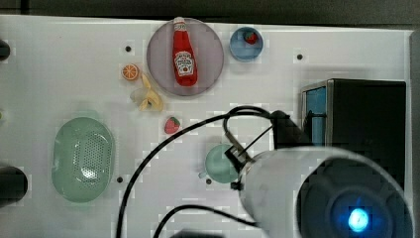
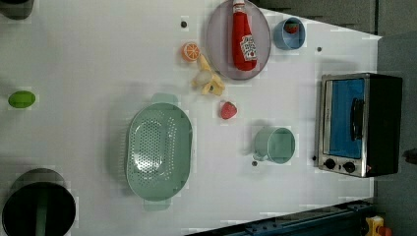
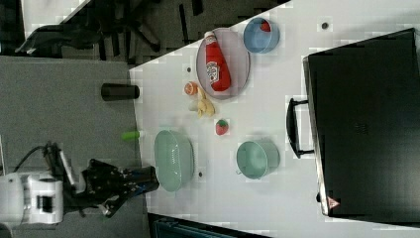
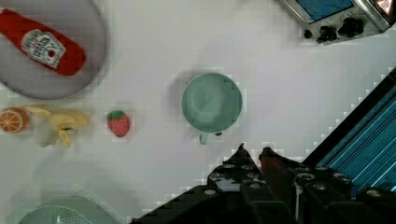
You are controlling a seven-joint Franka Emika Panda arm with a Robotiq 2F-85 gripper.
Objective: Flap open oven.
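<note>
Your oven (image 2: 359, 125) stood at the left view's right edge of the counter (image 2: 98, 59), its glass door still shut and the bar handle (image 3: 293, 128) untouched, so the whole flap remained to be done. Your arm hung high over the counter, camera looking down on the green cup (image 4: 211, 102). The claw (image 4: 254, 151) held nothing, its tips nearly together.

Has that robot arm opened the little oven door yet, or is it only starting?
Only starting. The oven door is shut, its glass flat in the silver frame and the handle untouched. The gripper hangs above the table near the green cup, holding nothing. Reaching the handle and pulling remain.
</note>
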